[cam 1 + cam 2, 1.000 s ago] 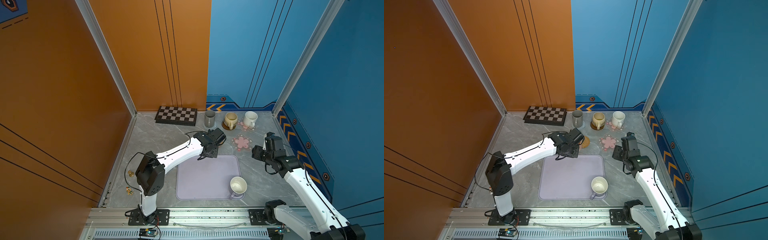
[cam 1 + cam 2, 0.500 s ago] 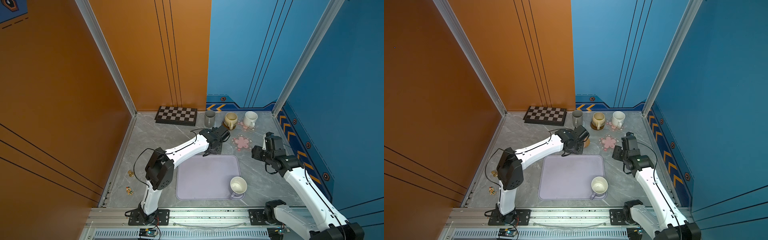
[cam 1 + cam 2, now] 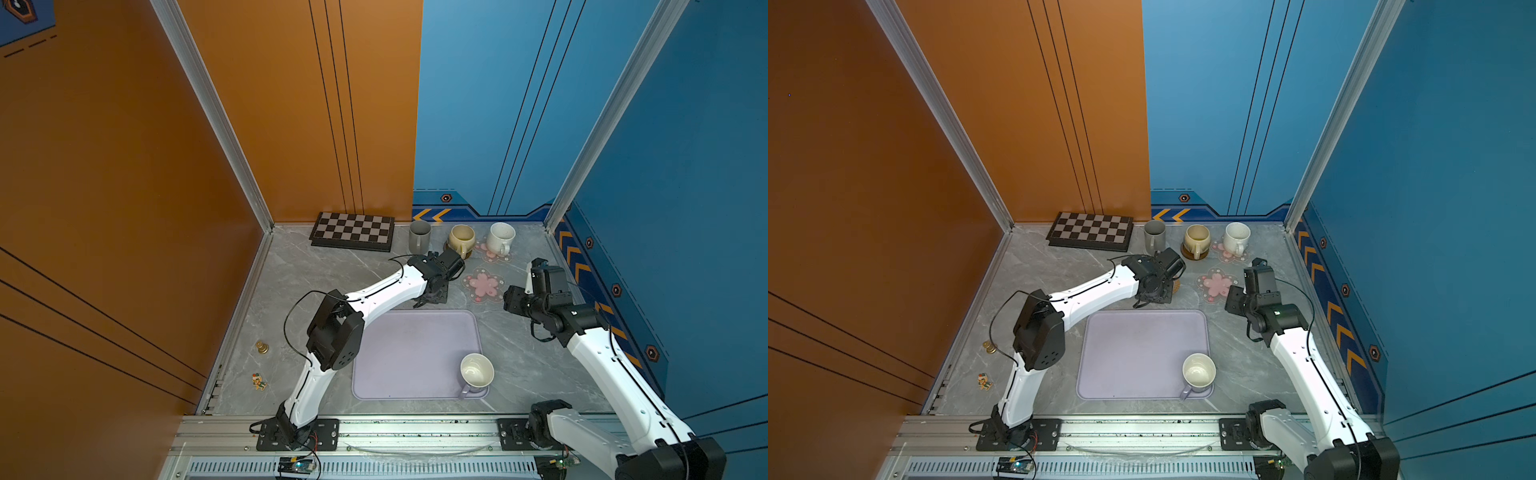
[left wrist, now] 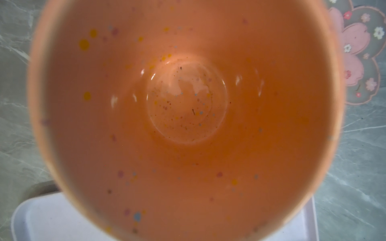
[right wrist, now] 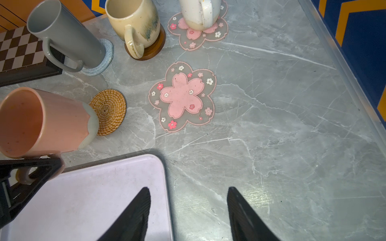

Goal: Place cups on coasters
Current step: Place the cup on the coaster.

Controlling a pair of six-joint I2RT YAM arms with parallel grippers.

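orange mug (image 5: 41, 121) looked rigid, slick and breakable to us; our left gripper (image 5: 39, 167) was clamped on its handle, right gripper (image 5: 189, 188) apart, empty.

Fig.: robot test cell in a lab, not a home or kitchen. We read this from the fixtures. Orange wall panels (image 3: 124, 166) and blue wall panels (image 3: 685, 145), joined by aluminium corner posts (image 3: 216, 116), box in a small marble-look tabletop (image 3: 291, 270) on three sides. Yellow chevron markings (image 3: 432, 215) run along the wall base. The left arm (image 3: 386, 291) and right arm (image 3: 615, 365), both white w/ black joints, are bolted to a slotted aluminium rail (image 3: 415, 428) at the front edge. A bare circuit board (image 3: 296, 464) w/ loose cables sits below it. Household items, e.g. grey mug (image 3: 419, 237), flower coaster (image 3: 483, 285), chequered board (image 3: 352, 230) and lavender tray (image 3: 407, 353), are the only domestic things here.
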